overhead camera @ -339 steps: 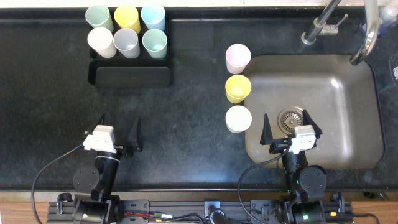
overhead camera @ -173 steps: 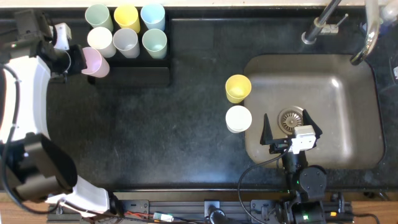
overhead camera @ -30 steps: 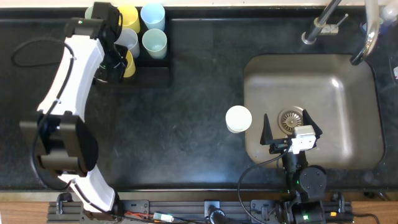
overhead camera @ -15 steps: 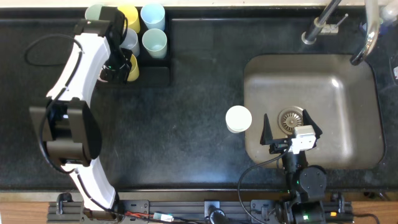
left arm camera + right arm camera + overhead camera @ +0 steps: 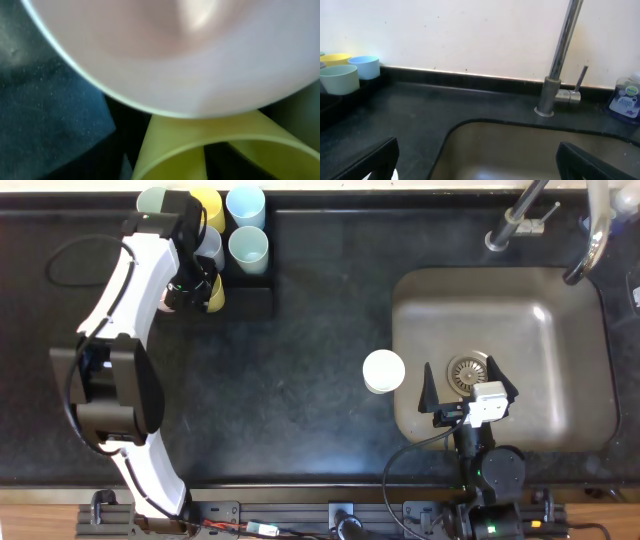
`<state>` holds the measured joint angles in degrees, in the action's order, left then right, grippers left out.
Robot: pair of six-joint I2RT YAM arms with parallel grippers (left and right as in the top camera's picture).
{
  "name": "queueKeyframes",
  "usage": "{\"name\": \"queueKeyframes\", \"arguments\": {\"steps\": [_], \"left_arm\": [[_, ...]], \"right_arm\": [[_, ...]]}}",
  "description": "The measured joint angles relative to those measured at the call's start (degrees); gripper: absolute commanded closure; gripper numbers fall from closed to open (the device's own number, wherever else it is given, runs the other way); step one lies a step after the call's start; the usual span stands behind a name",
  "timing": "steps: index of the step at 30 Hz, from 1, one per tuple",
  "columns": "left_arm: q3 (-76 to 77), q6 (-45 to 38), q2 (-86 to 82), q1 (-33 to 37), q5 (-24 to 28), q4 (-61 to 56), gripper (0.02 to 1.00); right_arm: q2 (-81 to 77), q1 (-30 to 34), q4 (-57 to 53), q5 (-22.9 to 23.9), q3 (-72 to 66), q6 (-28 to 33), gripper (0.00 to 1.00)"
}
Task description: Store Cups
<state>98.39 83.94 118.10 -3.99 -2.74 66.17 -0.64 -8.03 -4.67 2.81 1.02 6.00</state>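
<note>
left gripper (image 5: 196,283): clamped on yellow cup (image 5: 212,290), far left at tray (image 5: 245,303), just beside pink cup (image 5: 170,55) | white cup (image 5: 383,371): upright on counter (image 5: 300,410), just left of sink (image 5: 560,310) | right gripper (image 5: 467,387): fingers spread, at sink's near edge

The left arm stretches far up the left side, the left tool (image 5: 197,288) clamped on a yellow plastic cup (image 5: 214,293). The right arm sits folded low, the right tool (image 5: 462,372) spread wide.
</note>
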Motion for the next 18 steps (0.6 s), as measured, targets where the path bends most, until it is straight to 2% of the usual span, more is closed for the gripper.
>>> {"name": "queueKeyframes", "arguments": {"steps": [7,11,13,14,18], "left_arm": [[-0.4,-0.1,-6.8,0.0,0.2,1.9,0.351],[-0.5,-1.2,-17.9,-0.7,-2.0,1.8,0.257],[-0.5,-3.1,-23.6,-1.8,-4.1,0.5,0.075],[-0.5,-4.3,-25.9,-2.4,-5.1,-0.3,0.018],[-0.4,-12.4,-35.1,-5.6,-7.7,-6.9,0.018]], "right_arm": [[0.0,0.0,-0.1,0.0,0.0,0.0,0.005],[0.0,0.0,0.0,0.0,0.0,0.0,0.003],[0.0,0.0,0.0,0.0,0.0,0.0,0.003],[0.0,0.0,0.0,0.0,0.0,0.0,0.003],[0.0,0.0,-0.1,0.0,0.0,0.0,0.005]]}}
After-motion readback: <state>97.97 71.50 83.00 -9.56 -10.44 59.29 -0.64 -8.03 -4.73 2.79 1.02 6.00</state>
